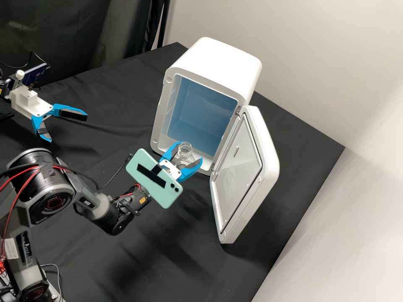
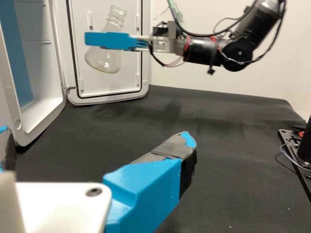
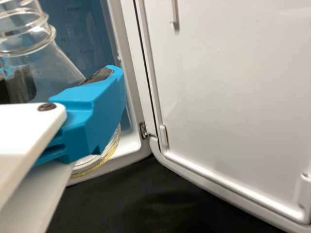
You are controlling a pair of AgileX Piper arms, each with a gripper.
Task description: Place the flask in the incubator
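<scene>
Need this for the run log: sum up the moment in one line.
right claw: shut on flask at incubator opening | left claw: open, away from incubator | door: open

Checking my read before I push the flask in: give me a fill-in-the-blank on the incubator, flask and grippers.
1. The incubator has its door swung ___.
2. The right gripper is shut on a clear glass ___.
3. The left gripper hangs over the bench with its fingers ___.
4. The incubator's inner walls are coloured ___.
Missing words: open; flask; open; blue.
</scene>
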